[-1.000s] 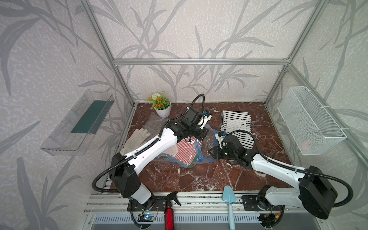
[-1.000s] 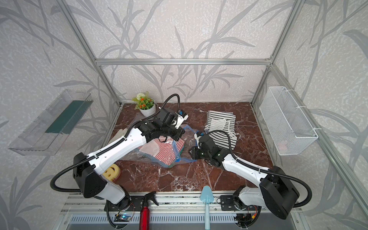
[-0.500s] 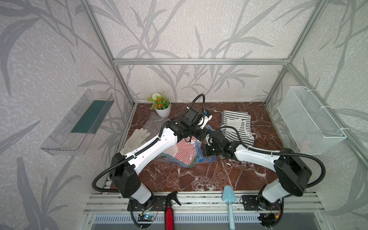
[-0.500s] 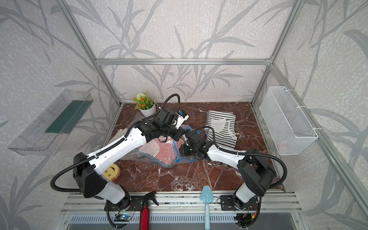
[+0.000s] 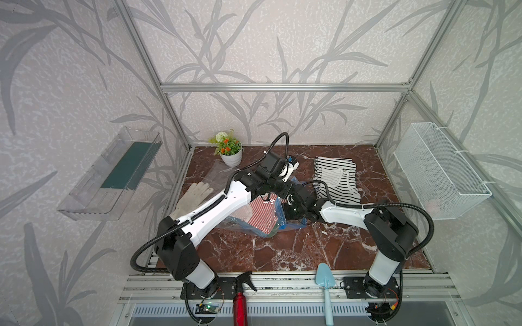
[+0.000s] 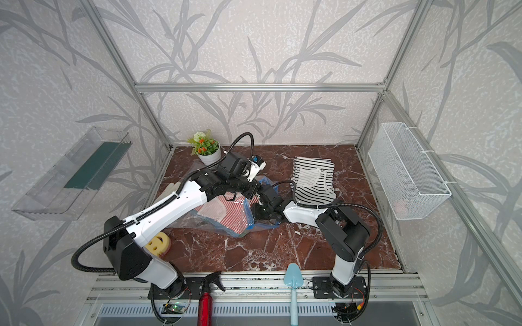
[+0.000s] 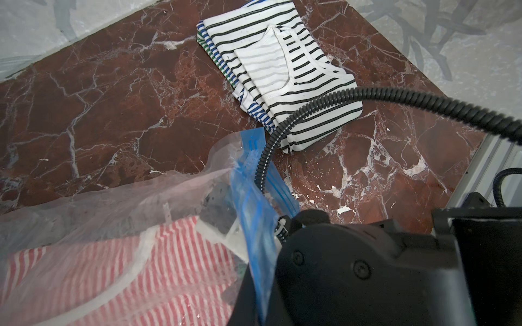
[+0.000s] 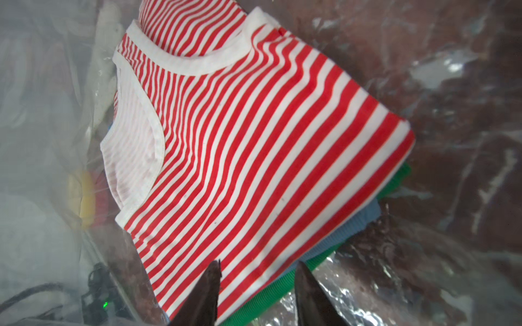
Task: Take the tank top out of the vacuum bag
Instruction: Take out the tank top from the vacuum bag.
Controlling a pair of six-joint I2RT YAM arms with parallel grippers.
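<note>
The vacuum bag [image 5: 240, 223] [image 6: 209, 223] lies crinkled at mid table, with its blue zip-seal strip [image 7: 254, 225] lifted. My left gripper [image 7: 261, 307] [image 5: 288, 188] is shut on that strip and holds the mouth up. Inside lies a folded red-and-white striped tank top [image 8: 254, 141] [image 5: 261, 213] [image 6: 228, 211] on blue and green folded cloth [image 8: 364, 217]. My right gripper [image 8: 258, 265] [image 5: 288, 209] is inside the bag's mouth. Its jaws stand open just over the tank top's near edge, and nothing is pinched between them.
Folded black-and-white striped tops [image 5: 336, 180] lie at the back right. A potted plant [image 5: 230, 153] and a glove [image 5: 192, 197] are at the back left, a yellow sponge [image 6: 158, 244] under my left arm. A trowel [image 5: 324, 278] and red bottle [image 5: 240, 302] lie on the front rail.
My right arm has swung left from beside the striped tops into the bag's mouth, and its jaws have spread wider. The left gripper has kept its hold on the strip.
</note>
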